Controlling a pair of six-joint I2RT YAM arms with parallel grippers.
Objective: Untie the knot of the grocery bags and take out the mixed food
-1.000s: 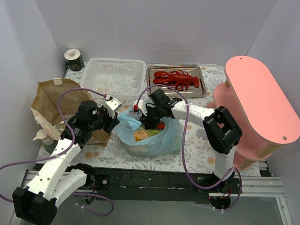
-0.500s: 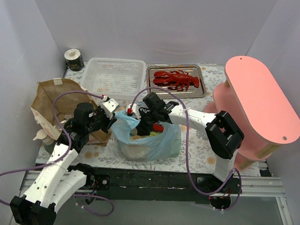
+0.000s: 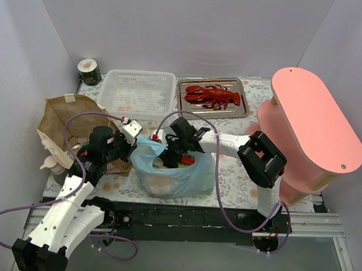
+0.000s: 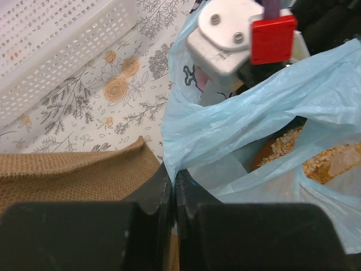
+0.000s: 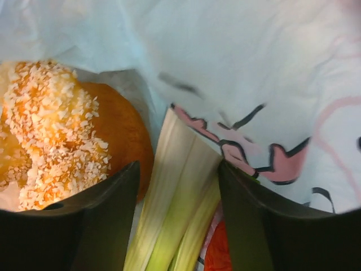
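Leek [image 5: 181, 192] lies lengthwise between the open fingers of our right tool [image 5: 176, 167]; our left tool [image 4: 172, 176] pinches the blue bag [image 4: 242, 127].

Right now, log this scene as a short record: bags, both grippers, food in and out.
blue bag: on the table, mouth open
left gripper: shut on the blue bag's rim
right gripper: open inside the blue bag, jaws either side of the leek
also inside: cupcake-like piece beside the leek
out of the bag: lobster on the metal tray
brown paper bag: at the table's left side
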